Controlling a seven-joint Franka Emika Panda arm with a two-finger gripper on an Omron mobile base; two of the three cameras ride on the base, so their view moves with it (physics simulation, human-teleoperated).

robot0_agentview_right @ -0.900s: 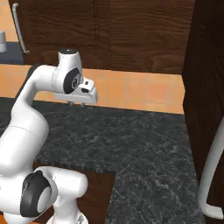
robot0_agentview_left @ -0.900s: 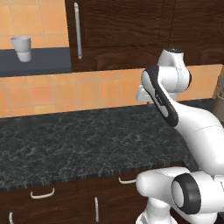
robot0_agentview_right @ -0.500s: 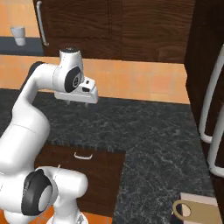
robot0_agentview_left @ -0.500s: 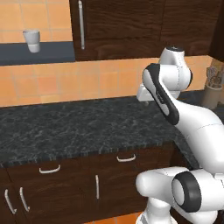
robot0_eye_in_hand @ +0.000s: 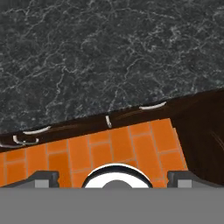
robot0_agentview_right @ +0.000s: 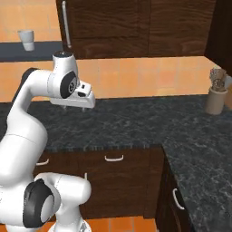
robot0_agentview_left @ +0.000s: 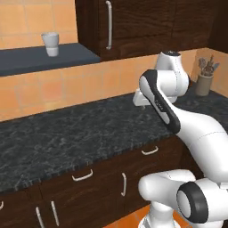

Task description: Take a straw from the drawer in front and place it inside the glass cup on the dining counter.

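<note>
Across both base views a black speckled granite counter (robot0_agentview_left: 67, 138) is spread below an orange tiled wall (robot0_agentview_left: 49, 89), with a second run (robot0_agentview_right: 199, 136) meeting it at a corner on the right. Above the wall, dark wooden upper cabinets (robot0_agentview_left: 142, 22) are mounted, one fitted with a pale vertical bar handle (robot0_agentview_left: 108, 24). Beneath the counter, dark-brown drawer and door fronts (robot0_agentview_right: 113, 167) are set; all of them are closed, and which one is the drawer of the task cannot be told, so the straw is hidden from sight. Beside the upper cabinets a dark shelf (robot0_agentview_left: 40, 58) is fixed to the wall, and an opaque whitish-grey cup (robot0_agentview_left: 50, 43) is stood upright on it. At the far right of the counter a beige utensil holder (robot0_agentview_right: 215, 100) with wooden tools in it is placed near the wall. The gripper (robot0_agentview_right: 74, 105) is held above the counter, apart from everything, at the end of the bent white arm. From the hand view the granite, the cabinet fronts with their pale curved handles (robot0_eye_in_hand: 153, 106) and an orange tiled floor (robot0_eye_in_hand: 109, 148) are looked down upon. The two fingertips (robot0_eye_in_hand: 41, 178) are seen wide apart at the lower corners, with nothing held between them.
</note>
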